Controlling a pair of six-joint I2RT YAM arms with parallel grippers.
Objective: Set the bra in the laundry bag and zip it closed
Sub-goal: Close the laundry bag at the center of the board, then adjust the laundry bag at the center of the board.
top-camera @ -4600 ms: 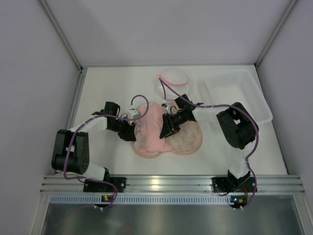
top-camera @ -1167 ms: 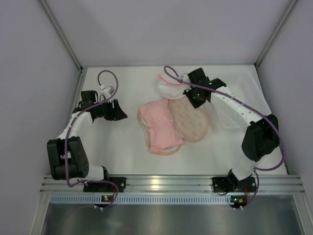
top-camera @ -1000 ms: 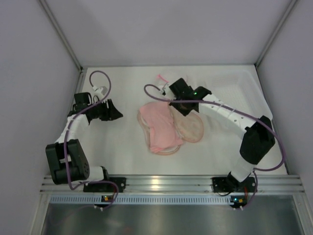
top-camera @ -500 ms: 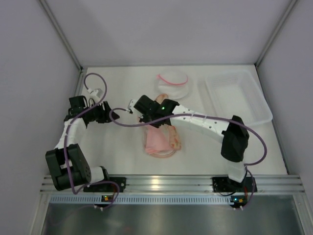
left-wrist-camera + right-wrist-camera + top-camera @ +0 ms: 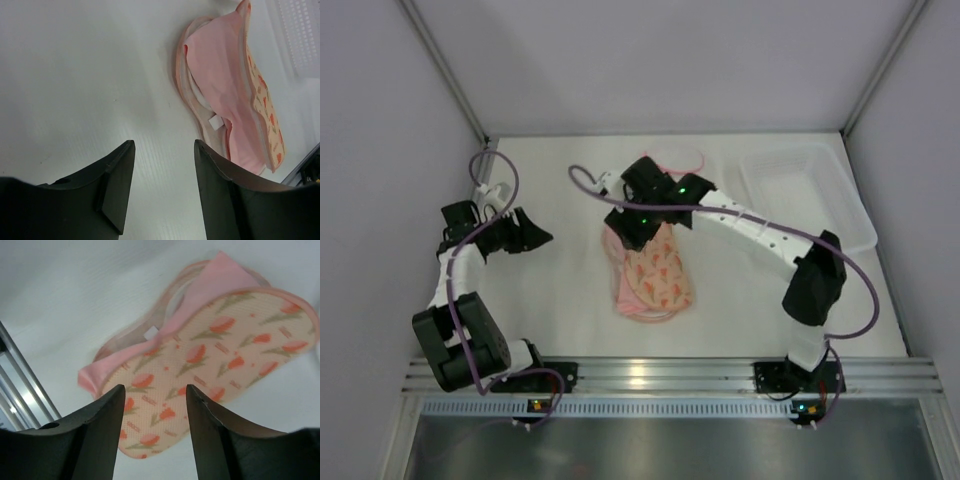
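The salmon-pink bra (image 5: pixel 225 90) lies sandwiched inside the peanut-shaped laundry bag (image 5: pixel 210 370), its plain soft fabric spilling past the pink-edged rim on the side facing the left arm (a small white tag (image 5: pixel 216 122) shows there). The bag's peach lid, woven and printed with red-orange flowers, is folded over the garment, and its edge gapes unzipped. The right gripper (image 5: pixel 155 390) hovers over the bag's far end, fingers spread and empty. Well to the bag's left, the left gripper (image 5: pixel 164 145) hangs over the white table (image 5: pixel 560 300), its dark fingers likewise apart. Beyond the bag sits a round white mesh pouch (image 5: pixel 685 157), and a clear plastic tray (image 5: pixel 820 200) lies off to the bag's right.
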